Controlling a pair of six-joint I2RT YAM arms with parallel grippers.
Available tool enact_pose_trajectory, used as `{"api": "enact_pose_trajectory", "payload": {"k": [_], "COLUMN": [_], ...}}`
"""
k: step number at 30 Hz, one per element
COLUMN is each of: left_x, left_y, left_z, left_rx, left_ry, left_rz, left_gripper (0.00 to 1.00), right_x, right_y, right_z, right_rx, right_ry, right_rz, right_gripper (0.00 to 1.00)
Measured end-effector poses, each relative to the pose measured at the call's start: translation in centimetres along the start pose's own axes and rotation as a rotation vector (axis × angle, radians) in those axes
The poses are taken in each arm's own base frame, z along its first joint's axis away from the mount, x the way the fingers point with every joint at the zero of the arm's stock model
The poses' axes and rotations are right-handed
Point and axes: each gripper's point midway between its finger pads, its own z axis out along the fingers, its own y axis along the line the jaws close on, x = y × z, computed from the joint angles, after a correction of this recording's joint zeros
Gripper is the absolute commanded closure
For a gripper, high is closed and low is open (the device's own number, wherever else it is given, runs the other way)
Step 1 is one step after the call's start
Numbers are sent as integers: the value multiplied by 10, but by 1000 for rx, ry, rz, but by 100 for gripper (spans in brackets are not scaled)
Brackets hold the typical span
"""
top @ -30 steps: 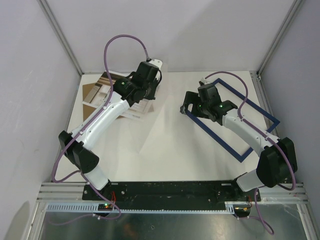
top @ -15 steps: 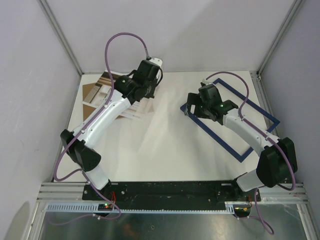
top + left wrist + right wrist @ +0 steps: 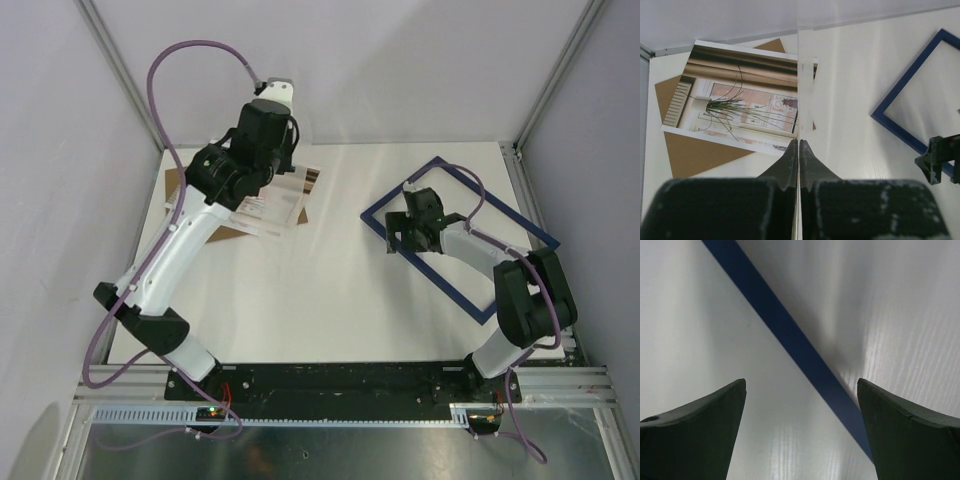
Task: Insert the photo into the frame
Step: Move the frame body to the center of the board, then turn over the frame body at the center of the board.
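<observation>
- Photo (image 3: 740, 100): lies flat on the brown board (image 3: 695, 155), ahead and to the left of the left gripper (image 3: 799, 145), its long side running across that gripper's view.
- Left gripper: pressed together, pinching a thin clear sheet (image 3: 806, 95) seen edge-on; this arm is the nearer to the photo.
- Right gripper (image 3: 801, 381): spread, straddling one bar of the frame (image 3: 790, 340), which lies flat, well apart from the photo.

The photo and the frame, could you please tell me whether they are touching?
Apart. The left wrist view shows bare white table between the photo and the frame.
</observation>
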Motion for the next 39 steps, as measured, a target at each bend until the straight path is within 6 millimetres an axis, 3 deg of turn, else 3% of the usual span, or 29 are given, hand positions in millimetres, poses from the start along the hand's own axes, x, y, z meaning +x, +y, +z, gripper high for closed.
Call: {"api": "enact_pose_trajectory", "payload": {"k": [6, 13, 19, 24, 26, 28, 32, 36, 39], "left_x": [-13, -25, -23, -21, -21, -22, -21, -19, -19], "left_y": [5, 11, 11, 12, 13, 14, 14, 15, 16], "left_z": [-16, -30, -30, -28, -28, -27, -27, -26, -25], "left_rx": [15, 25, 25, 20, 17, 14, 12, 5, 1], "left_ry": [-49, -99, -98, -92, -93, -94, -94, -88, -88], "left_rz": [-37, -64, -63, -62, -63, -64, -64, -61, -62], "left_gripper": [100, 100, 100, 100, 100, 100, 100, 100, 100], "right_x": [23, 35, 34, 27, 20, 14, 2, 0, 10], "right_y": [-18, -15, 5, 43, 68, 92, 120, 118, 108], "right_z": [18, 29, 31, 39, 46, 52, 57, 55, 54], "right_rx": [24, -7, -75, -120, -142, -159, -167, -144, -107], "right_ry": [46, 79, 68, 70, 74, 75, 66, 72, 102], "right_rz": [-36, -53, -25, 37, 59, 79, 95, 86, 38], "right_gripper": [12, 25, 37, 46, 46, 38, 27, 25, 26]}}
